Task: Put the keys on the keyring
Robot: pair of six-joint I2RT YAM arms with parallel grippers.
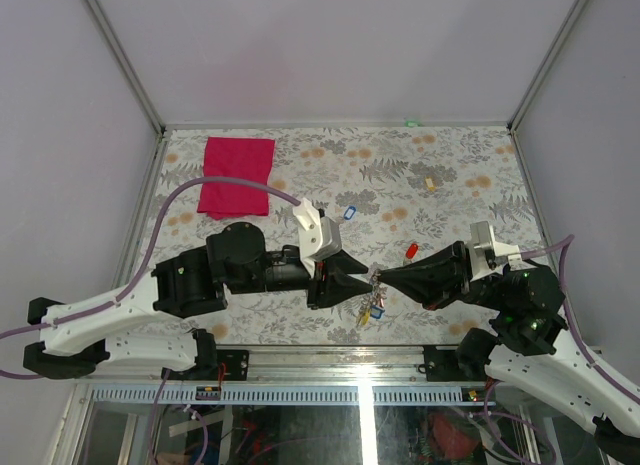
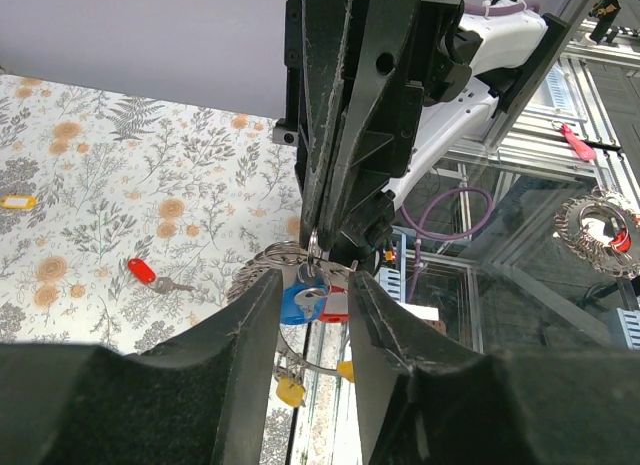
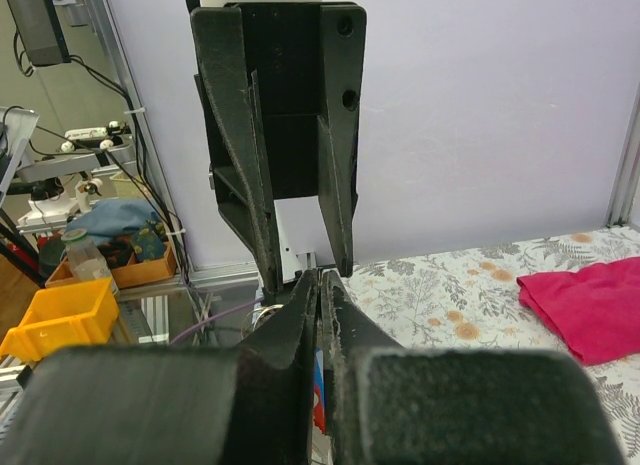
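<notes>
The keyring [image 2: 304, 366] hangs in the air over the table's near edge, with my right gripper [image 2: 318, 247] shut on its top from the side. Keys with blue [image 2: 300, 303], red [image 2: 335, 307] and yellow [image 2: 289, 390] tags dangle from it. In the top view they show as a bunch [image 1: 372, 307] below the two meeting grippers. My left gripper [image 2: 315, 285] is open, one finger on each side of the blue-tagged key. A red-tagged key [image 1: 410, 251] and a blue-tagged key [image 1: 349, 213] lie loose on the floral table. In the right wrist view my right gripper [image 3: 320, 277] is pressed shut.
A red cloth [image 1: 236, 175] lies at the back left of the table. A small yellowish tag [image 1: 430, 183] sits toward the back right. The metal front rail [image 1: 330, 350] runs just below the hanging keys. Grey walls enclose the table.
</notes>
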